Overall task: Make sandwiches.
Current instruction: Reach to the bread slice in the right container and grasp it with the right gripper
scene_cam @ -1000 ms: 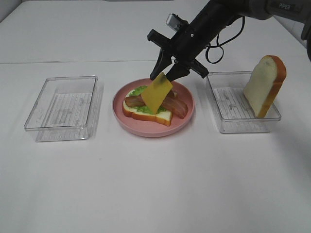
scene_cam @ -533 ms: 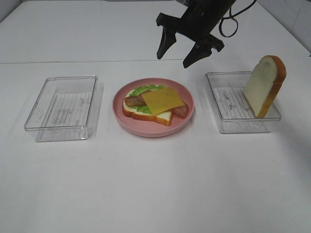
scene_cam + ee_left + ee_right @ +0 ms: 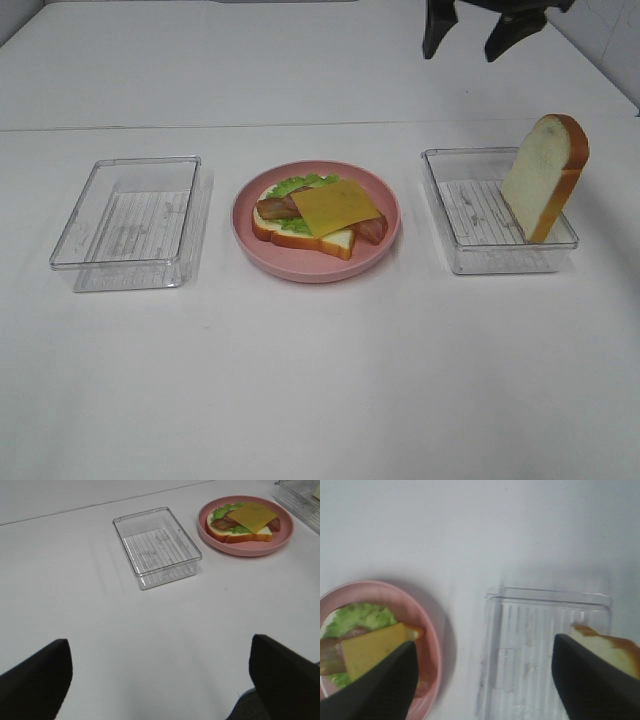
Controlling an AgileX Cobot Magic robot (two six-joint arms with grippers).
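Observation:
On the pink plate (image 3: pixel 385 245) lies a stack: a bread slice (image 3: pixel 335 241) at the bottom, then green lettuce (image 3: pixel 293 185), brown bacon (image 3: pixel 271 208) and a yellow cheese square (image 3: pixel 335 205) flat on top. A second bread slice (image 3: pixel 545 175) leans upright in the right clear tray (image 3: pixel 470 215). My right gripper (image 3: pixel 462 55) hangs open and empty high above the table, behind that tray. Its wrist view shows the cheese (image 3: pixel 372 647), the leaning bread slice (image 3: pixel 607 647) and the dark fingers (image 3: pixel 385 690). My left gripper (image 3: pixel 160 680) is open and empty, far from the plate (image 3: pixel 245 550).
An empty clear tray (image 3: pixel 125 220) sits left of the plate, also seen in the left wrist view as the tray (image 3: pixel 157 545). White table surface stretches in front of the plate and trays.
The right gripper let go of the cheese, which now lies flat on the bacon. The gripper opened, then rose and moved back to the right, away from the plate.

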